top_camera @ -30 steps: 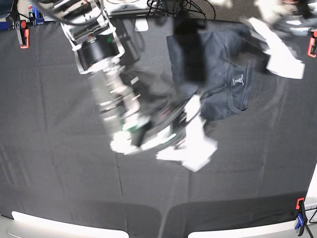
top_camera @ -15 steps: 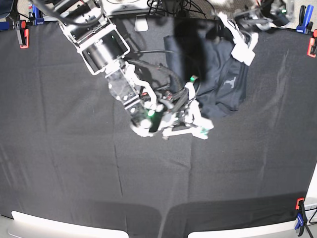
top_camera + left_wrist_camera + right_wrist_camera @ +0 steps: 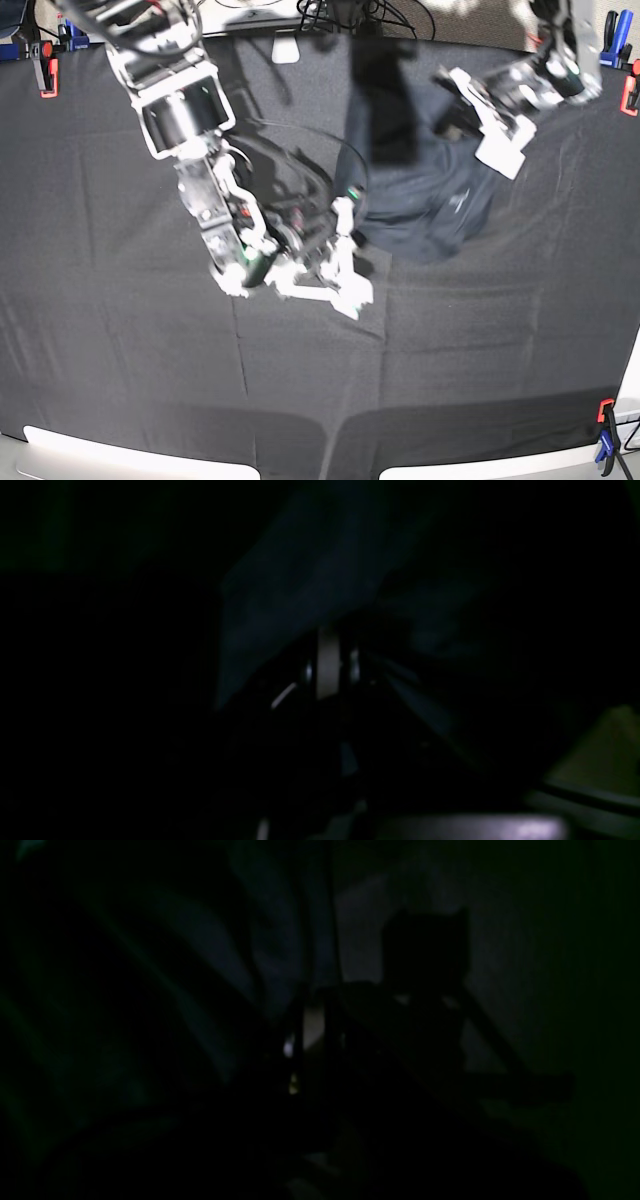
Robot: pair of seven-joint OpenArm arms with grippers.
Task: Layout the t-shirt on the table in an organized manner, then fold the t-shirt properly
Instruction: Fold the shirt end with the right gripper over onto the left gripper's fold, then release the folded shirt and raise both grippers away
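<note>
With both arms' fingers pressed together on the crumpled dark charcoal-grey knit t-shirt (image 3: pixel 425 195) near the black cloth-covered worktop's (image 3: pixel 120 350) far edge, they should pull apart evenly.

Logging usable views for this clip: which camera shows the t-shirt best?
The base view: the t-shirt lies bunched at the far side of the table, most of its outline visible between the two arms. Both wrist views are nearly black; each shows only a dim fold of cloth close to the lens, too dark to read any shape.
</note>
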